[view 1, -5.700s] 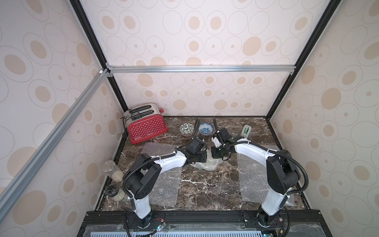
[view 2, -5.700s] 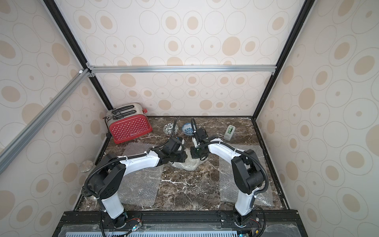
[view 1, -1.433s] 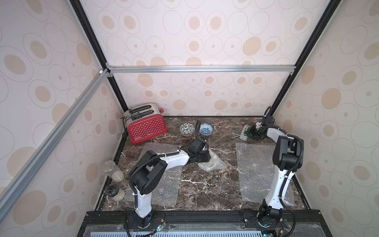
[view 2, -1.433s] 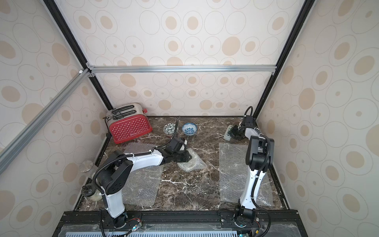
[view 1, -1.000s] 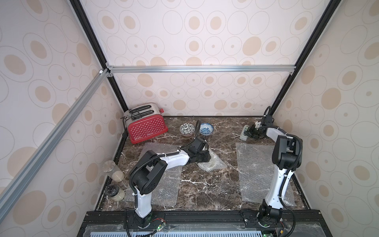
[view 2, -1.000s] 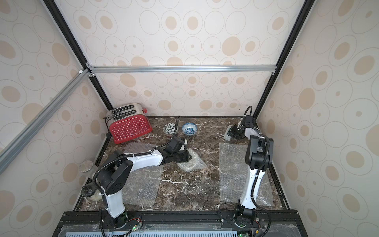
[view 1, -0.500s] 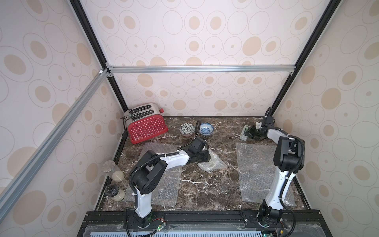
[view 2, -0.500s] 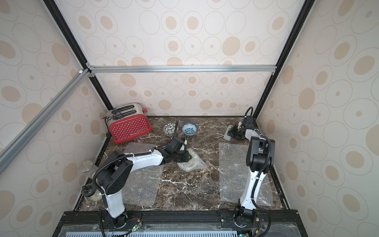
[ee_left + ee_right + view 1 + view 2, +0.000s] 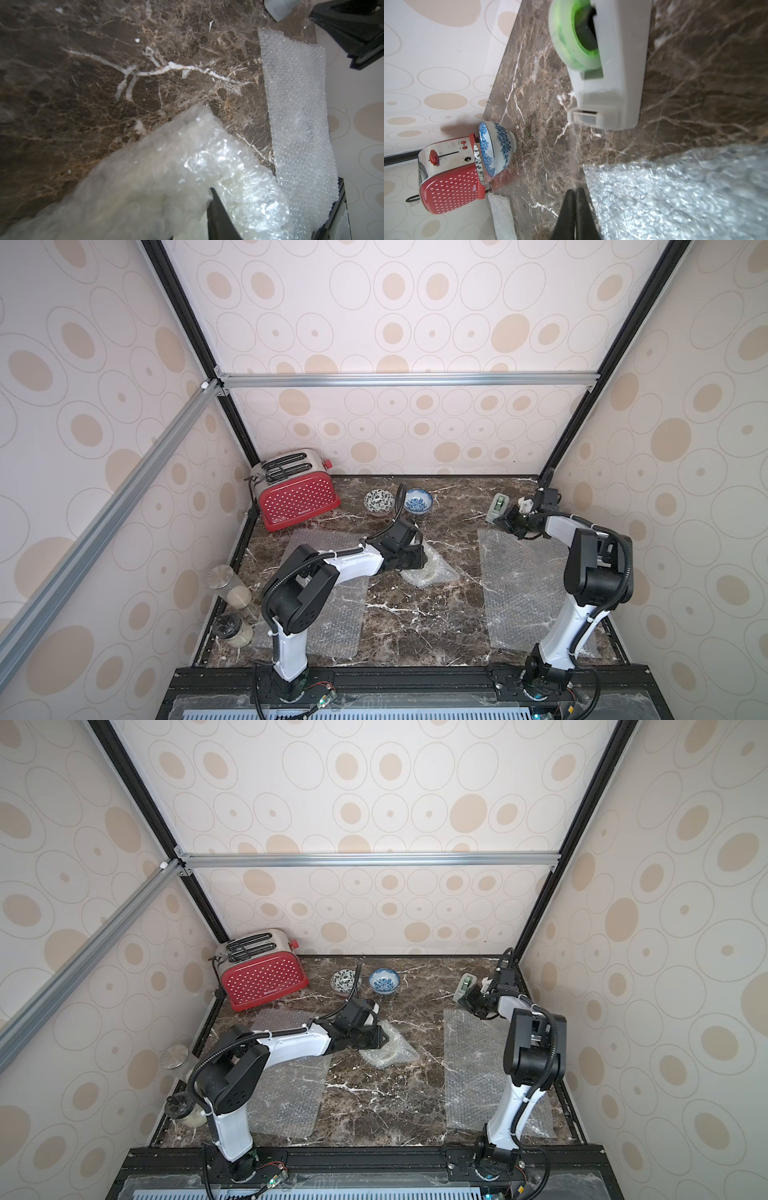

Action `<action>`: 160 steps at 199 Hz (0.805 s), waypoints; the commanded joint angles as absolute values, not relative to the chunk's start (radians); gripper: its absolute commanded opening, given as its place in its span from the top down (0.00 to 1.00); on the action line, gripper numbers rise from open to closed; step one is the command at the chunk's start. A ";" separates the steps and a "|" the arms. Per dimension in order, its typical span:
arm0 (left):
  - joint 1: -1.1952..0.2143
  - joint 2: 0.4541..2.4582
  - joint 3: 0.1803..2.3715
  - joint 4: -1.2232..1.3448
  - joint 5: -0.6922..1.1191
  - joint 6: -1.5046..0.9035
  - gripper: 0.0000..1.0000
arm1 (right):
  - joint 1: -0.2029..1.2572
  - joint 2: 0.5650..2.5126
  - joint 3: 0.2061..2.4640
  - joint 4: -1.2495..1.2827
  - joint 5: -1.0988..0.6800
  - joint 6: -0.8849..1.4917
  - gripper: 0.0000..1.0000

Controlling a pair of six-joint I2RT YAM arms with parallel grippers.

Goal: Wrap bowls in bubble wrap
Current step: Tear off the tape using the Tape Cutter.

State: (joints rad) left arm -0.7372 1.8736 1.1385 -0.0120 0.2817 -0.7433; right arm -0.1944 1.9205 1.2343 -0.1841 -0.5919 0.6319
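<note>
Taping step: left pincer (image 9: 419, 560) is clamping the wrapped bundle (image 9: 431, 571) shut; right pincer (image 9: 574, 192), beside the tape dispenser (image 9: 616, 83), is apparently pinching a tape strip (image 9: 573, 158), needing tearing next.

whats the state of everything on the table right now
leaf bowl: upright, unwrapped
blue bowl: upright, unwrapped
wrapped bundle: wrap bunched closed, gripped
left gripper: shut on wrapped bundle
left sheet: flat, no bowl on it
right sheet: flat, no bowl on it
tape dispenser: upright, tape strip drawn out
right gripper: shut on tape strip
toaster: lever up
tall jar: lid on
short jar: lid on
</note>
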 commanded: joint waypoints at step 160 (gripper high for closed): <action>-0.741 1.850 1.135 -0.019 0.271 -0.736 0.73 | -0.130 2.074 1.171 0.020 -0.675 0.764 0.93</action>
